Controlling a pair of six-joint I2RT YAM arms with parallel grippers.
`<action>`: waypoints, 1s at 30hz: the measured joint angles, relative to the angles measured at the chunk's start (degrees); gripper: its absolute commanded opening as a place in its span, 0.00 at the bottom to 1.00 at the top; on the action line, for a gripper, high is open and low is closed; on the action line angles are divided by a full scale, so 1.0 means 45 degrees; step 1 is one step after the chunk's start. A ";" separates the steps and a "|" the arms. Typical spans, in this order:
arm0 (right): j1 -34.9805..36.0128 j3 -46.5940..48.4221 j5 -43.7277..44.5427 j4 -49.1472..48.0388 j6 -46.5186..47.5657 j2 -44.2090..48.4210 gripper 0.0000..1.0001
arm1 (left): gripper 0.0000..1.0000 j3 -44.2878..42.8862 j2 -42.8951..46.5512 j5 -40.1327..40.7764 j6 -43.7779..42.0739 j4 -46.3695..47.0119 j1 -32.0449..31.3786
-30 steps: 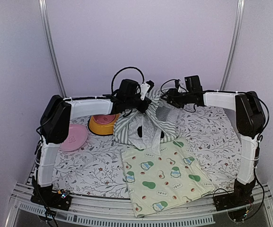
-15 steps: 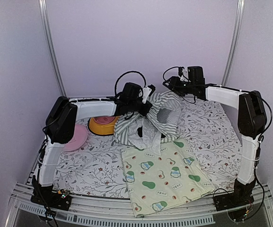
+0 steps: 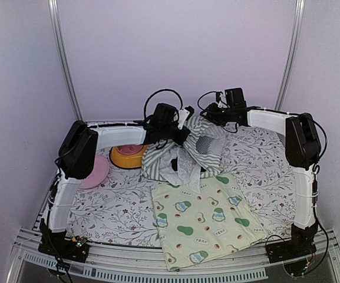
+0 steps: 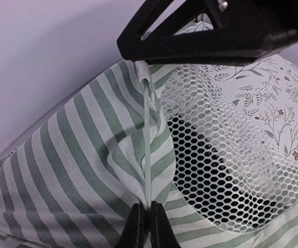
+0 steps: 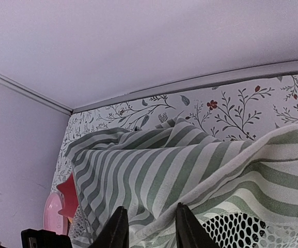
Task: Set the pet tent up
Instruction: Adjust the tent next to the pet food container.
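1. Toward the back middle of the overhead view, the pet tent (image 3: pixel 187 154) is lying slumped on the floral table cover (image 3: pixel 264 171). Its near edge is overlapping the avocado-print mat (image 3: pixel 208 221), and the orange bowl (image 3: pixel 128 154) is sitting just to its left.
2. At the bottom of the left wrist view, the left gripper (image 4: pixel 147 207) is pinching the thin white pole (image 4: pixel 147 150) with its jaws shut tight. The pole is running up along a striped seam beside the mesh window (image 4: pixel 216 170).
3. At the bottom of the right wrist view, the right gripper (image 5: pixel 150 212) is straddling a fold of striped fabric with its jaws partly apart. I cannot tell whether it is actually biting the cloth.
4. To my eye the arms are working on raising the frame, stretching fabric along the pole. The tent is sagging, so the job looks far from done.
5. The next move is probably asking for a firm hold on the cloth by the right arm, with the left steadying the pole so it is not bending or slipping out.
6. Small printed words are showing on the mat, but they are too small for me to read. No brand or label is showing on the tent.
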State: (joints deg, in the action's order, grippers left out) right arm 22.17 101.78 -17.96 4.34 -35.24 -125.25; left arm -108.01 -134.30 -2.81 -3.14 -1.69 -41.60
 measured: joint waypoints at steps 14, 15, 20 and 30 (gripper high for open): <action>0.0262 -0.0651 0.0461 -0.0185 -0.0126 0.0010 0.04 | 0.00 -0.0301 -0.0384 -0.0267 0.0194 -0.0287 0.0049; 0.0267 -0.0714 0.0486 -0.0223 -0.0136 0.0010 0.04 | 0.00 -0.0311 -0.0408 -0.0282 0.0219 -0.0301 0.0049; 0.0301 -0.1010 0.0568 -0.0525 -0.0228 0.0068 0.01 | 0.00 -0.0559 -0.0563 -0.0398 0.0282 -0.0554 0.0049; 0.0612 -0.2390 0.1146 -0.1253 -0.0321 0.0656 0.00 | 0.00 -0.2040 -0.1637 -0.0976 0.0588 -0.1404 0.0112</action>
State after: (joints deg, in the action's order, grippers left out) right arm 24.93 91.02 -12.80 -1.30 -36.69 -122.30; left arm -117.19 -141.67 -7.20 -0.49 -8.01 -41.10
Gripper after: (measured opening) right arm 0.011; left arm 0.038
